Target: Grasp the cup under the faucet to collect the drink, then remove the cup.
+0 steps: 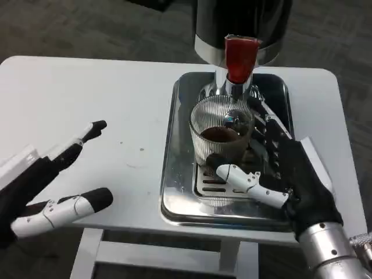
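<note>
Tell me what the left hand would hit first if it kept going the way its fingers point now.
Probably nothing soon. The left hand points up and right over bare white table, with the metal tray off to the side. Height above the table is unclear.

Single head view, high and close, facing down and forward over white table [87,104]; dispenser [241,29] at top edge.

The dispenser [244,26] is cut off by the top edge, and the left hand [49,186] (its back part) by the left edge.
</note>
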Controlling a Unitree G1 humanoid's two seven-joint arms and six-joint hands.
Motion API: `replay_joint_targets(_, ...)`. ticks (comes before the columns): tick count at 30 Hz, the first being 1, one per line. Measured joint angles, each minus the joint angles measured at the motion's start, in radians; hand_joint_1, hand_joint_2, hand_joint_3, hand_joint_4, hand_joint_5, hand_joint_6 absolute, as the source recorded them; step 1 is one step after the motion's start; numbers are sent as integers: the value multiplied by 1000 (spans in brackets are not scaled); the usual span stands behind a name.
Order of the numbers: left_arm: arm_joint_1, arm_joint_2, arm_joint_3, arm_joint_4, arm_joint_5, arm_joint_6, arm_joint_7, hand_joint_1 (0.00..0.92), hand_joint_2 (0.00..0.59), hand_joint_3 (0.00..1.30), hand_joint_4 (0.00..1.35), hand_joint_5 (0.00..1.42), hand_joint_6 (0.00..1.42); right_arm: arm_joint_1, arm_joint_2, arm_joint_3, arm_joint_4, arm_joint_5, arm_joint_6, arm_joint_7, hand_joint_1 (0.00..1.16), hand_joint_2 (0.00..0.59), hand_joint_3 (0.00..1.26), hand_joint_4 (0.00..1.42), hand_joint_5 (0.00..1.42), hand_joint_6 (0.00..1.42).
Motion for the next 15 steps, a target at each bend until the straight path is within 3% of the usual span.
replay_joint_targets(8,11,0,-3,-2,7,0,0,0,37,0,0,0,0,-28,-5,-2,27,-26,-26,-15,768,152,56,132,147,164)
replay_joint_targets(15,19,0,-3,-2,8,-1,0,0,37,0,0,0,0,-73,-1,1,126,-41,-56,-32,768,150,44,129,137,155)
